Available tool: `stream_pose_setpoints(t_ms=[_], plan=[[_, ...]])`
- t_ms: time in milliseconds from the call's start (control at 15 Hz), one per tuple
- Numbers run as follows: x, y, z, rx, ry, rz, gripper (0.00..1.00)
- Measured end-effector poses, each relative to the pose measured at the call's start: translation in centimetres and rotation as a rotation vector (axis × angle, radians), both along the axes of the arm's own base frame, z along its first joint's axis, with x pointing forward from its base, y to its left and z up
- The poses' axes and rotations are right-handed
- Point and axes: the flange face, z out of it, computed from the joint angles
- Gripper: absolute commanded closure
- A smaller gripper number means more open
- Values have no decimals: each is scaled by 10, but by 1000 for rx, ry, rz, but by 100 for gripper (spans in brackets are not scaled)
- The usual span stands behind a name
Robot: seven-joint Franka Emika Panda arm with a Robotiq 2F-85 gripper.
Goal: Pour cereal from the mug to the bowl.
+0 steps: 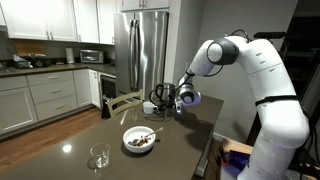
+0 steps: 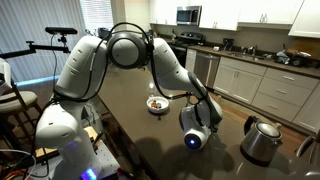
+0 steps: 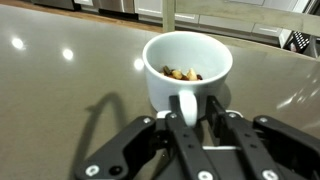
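We count one mug (image 3: 188, 70) on the one tabletop (image 3: 60, 70). The cereal (image 3: 182, 73) inside it is a single small heap, its pieces too small and overlapped for us to number. One bowl (image 1: 139, 141), with one utensil (image 1: 149, 131) in it and dark bits we cannot count. One clear glass (image 1: 99, 156). One kettle (image 2: 262, 140). One robot arm (image 2: 172, 62). Behind, we log one refrigerator (image 1: 142, 45), one microwave (image 2: 188, 15) and one chair back (image 1: 122, 100) at the tabletop's far edge.
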Motion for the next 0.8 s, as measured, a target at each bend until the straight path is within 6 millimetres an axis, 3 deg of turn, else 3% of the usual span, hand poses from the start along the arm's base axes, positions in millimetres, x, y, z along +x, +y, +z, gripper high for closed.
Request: stream_pose_setpoints(t_ms=[800], plan=[[-6, -3, 8, -38, 37, 12, 96]])
